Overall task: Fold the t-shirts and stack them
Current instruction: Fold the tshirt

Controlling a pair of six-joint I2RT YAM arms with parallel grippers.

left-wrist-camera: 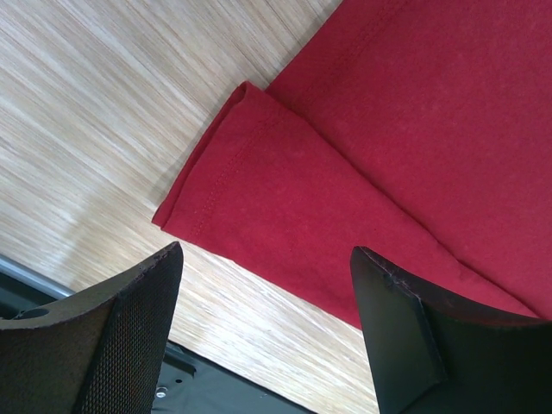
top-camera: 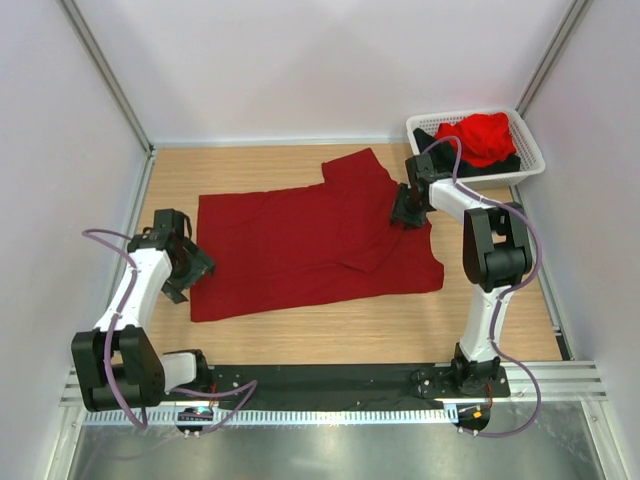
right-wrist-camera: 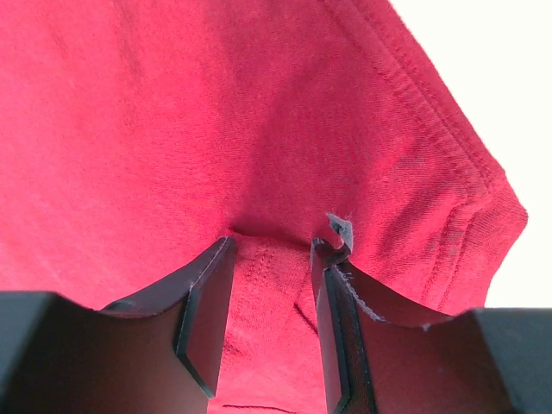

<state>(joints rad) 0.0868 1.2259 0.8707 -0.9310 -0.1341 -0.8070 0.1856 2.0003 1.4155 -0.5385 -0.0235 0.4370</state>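
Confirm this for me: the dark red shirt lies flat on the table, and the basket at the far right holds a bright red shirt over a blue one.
Not blue: the top external view shows a black shirt under the bright red shirt in the basket at the far right. The dark red shirt does lie flat on the table.

The spread t-shirt is dark crimson on a pale wood-grain tabletop. The white latticed basket holds a bright red t-shirt and a black t-shirt.

Our right gripper sits on the red t-shirt. Cloth bunches between its fingers, and a stitched hem runs at right.
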